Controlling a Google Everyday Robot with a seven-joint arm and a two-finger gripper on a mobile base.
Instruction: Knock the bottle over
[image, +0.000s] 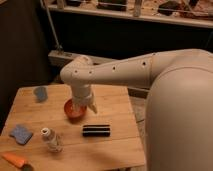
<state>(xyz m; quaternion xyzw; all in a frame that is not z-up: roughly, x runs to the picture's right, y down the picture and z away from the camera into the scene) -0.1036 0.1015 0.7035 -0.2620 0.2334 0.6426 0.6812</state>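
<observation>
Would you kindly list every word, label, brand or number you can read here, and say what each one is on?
None can be read.
The bottle: any label is too blurred to read.
The black bar: no markings show.
The gripper, hanging over the red bowl, and the arm: no text shows.

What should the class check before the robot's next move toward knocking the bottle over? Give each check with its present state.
1. Bottle upright on the wooden table: ok.
2. Gripper open and holding nothing: ok.
3. Gripper beside the bottle: not ok; it hangs over the red bowl.
4. Black bar out of the line from bowl to bottle: ok.
5. Bottle will fall clear of the blue pad: cannot tell.
</observation>
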